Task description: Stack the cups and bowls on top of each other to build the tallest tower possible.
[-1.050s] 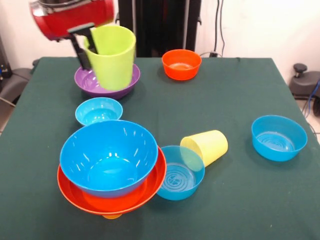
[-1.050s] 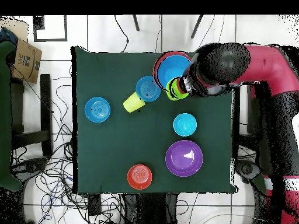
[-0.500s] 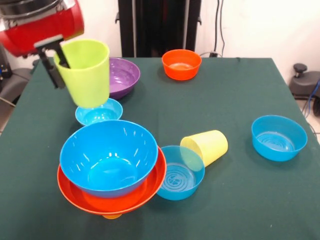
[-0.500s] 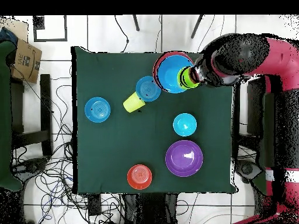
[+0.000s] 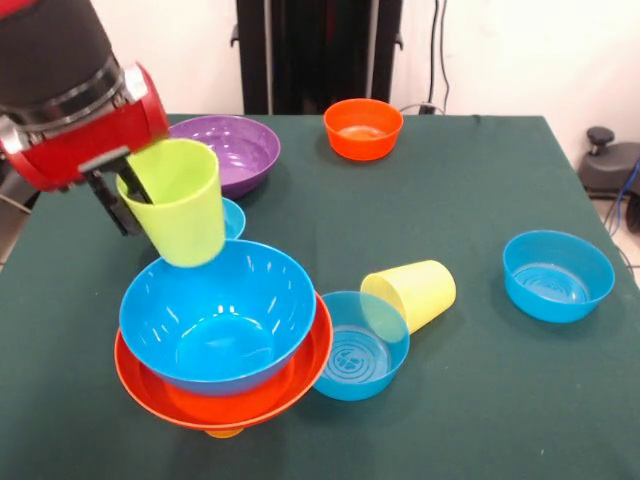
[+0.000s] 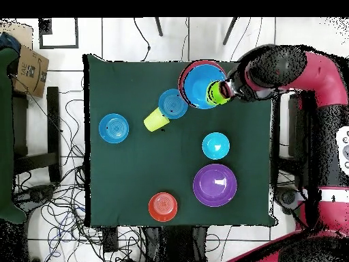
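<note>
My gripper [image 5: 128,198] is shut on the wall of the lime green cup [image 5: 182,205], one finger inside and one outside. The cup hangs upright over the far left rim of the large blue bowl [image 5: 215,315]. That bowl sits nested in the large orange bowl [image 5: 230,398], with an orange cup [image 5: 223,432] just showing beneath; together they form the tower. In the overhead view the green cup [image 6: 217,92] is at the right edge of the blue bowl [image 6: 198,85], with the gripper [image 6: 225,91] beside it.
A small blue bowl [image 5: 234,216] peeks out behind the green cup. The purple bowl [image 5: 228,148] and small orange bowl [image 5: 362,127] stand at the back. A yellow cup [image 5: 412,292] lies on its side against a medium blue bowl [image 5: 355,348]. Another blue bowl [image 5: 557,275] sits at the right.
The gripper has lowered the green cup from higher up by the rim of the large blue bowl, moving it only a little sideways.
</note>
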Controlling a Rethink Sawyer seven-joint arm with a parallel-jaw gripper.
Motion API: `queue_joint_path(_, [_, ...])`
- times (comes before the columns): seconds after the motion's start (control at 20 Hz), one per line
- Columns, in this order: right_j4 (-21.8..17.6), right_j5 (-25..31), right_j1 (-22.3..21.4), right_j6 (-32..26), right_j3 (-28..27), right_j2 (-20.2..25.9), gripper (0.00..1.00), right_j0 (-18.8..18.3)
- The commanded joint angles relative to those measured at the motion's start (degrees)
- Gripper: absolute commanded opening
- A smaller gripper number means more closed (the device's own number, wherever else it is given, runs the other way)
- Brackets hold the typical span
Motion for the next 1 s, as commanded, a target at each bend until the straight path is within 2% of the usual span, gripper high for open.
queue_joint_path(0.05, [-4.71,-3.29,4.17,-20.19,-2.57,-2.74,0.00,2.42])
queue_joint_path(0.35, [-5.20,-5.55,5.63,-21.01,-2.52,-2.09,0.00,2.07])
queue_joint_path(1.0, [-5.81,-5.42,6.66,-23.78,-5.68,-1.56,0.00,2.64])
